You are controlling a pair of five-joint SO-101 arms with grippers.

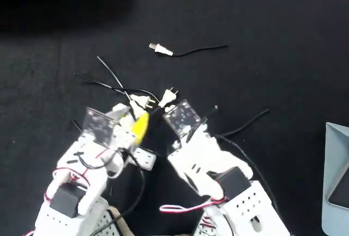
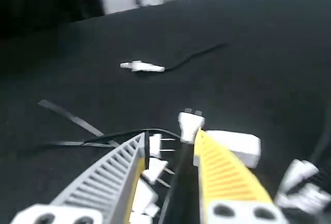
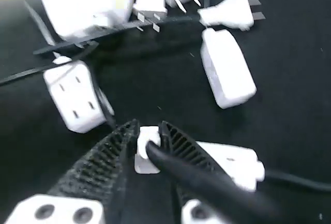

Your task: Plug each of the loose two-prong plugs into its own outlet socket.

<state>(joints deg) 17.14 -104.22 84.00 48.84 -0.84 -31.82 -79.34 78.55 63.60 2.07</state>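
Note:
In the left wrist view my left gripper (image 2: 170,133) is a little open. A white plug (image 2: 189,124) lies at its yellow fingertip (image 2: 202,140), prongs pointing away, its black cord running back between the fingers. From above, this gripper (image 1: 132,122) hangs over the pile of plugs (image 1: 140,103). My right gripper (image 3: 148,133) is shut on a small white plug (image 3: 146,154), close beside a white outlet socket (image 3: 227,162). More sockets (image 3: 75,97) (image 3: 227,76) and loose plugs (image 3: 232,14) lie just beyond. One plug (image 1: 161,49) lies apart, farther back.
Black cords (image 1: 109,80) cross the dark table (image 1: 283,56) around the pile. Another white socket (image 1: 144,158) lies between the two arms. A grey tray (image 1: 335,176) stands at the right edge.

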